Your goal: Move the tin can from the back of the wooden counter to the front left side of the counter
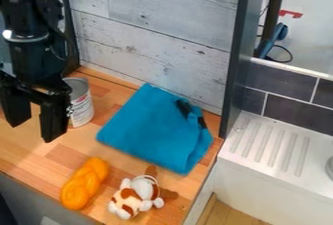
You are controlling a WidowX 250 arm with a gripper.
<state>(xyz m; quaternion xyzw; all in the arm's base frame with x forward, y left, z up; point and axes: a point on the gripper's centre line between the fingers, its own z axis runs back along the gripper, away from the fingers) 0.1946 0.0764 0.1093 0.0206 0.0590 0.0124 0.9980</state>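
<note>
Four soft or rounded things share the wooden surface (39, 157) with my gripper (32, 132), which hangs over the side left of the blue cloth (153, 129), its fingers spread wide and nothing visible between them. I have the black arm (29, 56) at the upper left, pointing down, a posture that I judge leaves the cloth and the foreground items unobstructed.

Nearest the gripper is the can (81, 103), upright just left of the cloth and partly hidden by one finger; whether the two touch, I cannot tell. Its flat base probably accounts for its steady stance.

The cloth itself lies folded into a thick, uneven slab beside the pale plank wall (156, 39). Its layers bunch toward the right end, where a black item (190, 114) shows on top. I cannot say whether that is a separate object or part of the cloth; if separate, the fabric likely cushions it and keeps it from rolling.

Below the cloth on my screen, an orange twisted loaf (84, 182) lies lengthwise near the front edge, its bumpy shape likely helping it stay put. To its right, also below the cloth, a brown-and-white plush (137, 195) slumps on the surface, its floppy limbs apparently too soft to prop it up. Right of the cloth, past a dark post (235, 56), sits a white sink (267, 146) with a ridged drainer.
</note>
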